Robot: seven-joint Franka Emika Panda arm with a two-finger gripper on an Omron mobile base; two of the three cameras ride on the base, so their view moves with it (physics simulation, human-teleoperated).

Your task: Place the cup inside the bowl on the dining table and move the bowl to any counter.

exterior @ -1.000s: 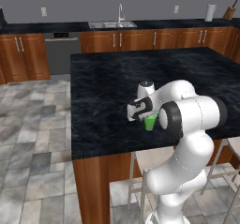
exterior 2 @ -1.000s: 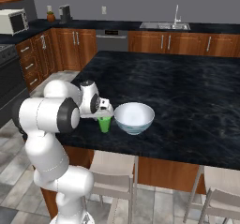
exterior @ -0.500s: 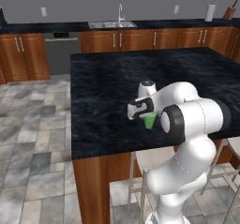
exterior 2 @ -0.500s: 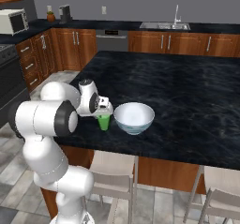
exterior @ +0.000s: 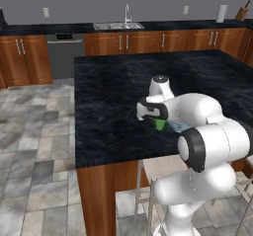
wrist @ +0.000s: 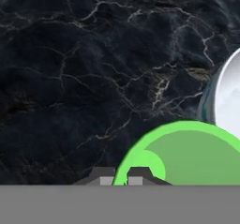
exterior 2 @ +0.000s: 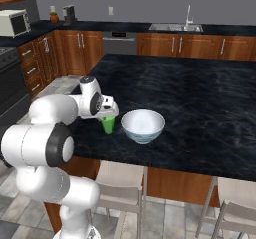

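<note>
Black marbled stone spreads under me, a kitchen island serving as my bench (exterior 2: 200, 108), with wooden cabinets and a sink along the far wall. My fingers (wrist: 121, 175) are clenched on the rim of the green cup (exterior 2: 107, 124), one tip inside the mouth and one outside, as the hand view shows at about 6 o'clock. The cup sits near the bench's front edge, and the pale bowl (exterior 2: 143, 125) stands just beside it, at roughly 3 o'clock from the cup in the right base view; in the hand view a slice of the bowl's white rim shows at 3 o'clock. I judge the step in hand to be carrying the cup over into the bowl. To do it well I should lift straight up until the cup's foot clears the bowl's flaring wall, travel sideways toward the bowl's middle, and lower gently before letting go, since a rim pinch on a tapered tumbler can let it swing or slip. Clipping the bowl's rim could shove it along the stone. Whether the cup's foot is on the stone or already raised, I cannot tell. In the left base view my own arm covers most of the bowl, and only a green corner of the cup peeks out below my hand.
</note>
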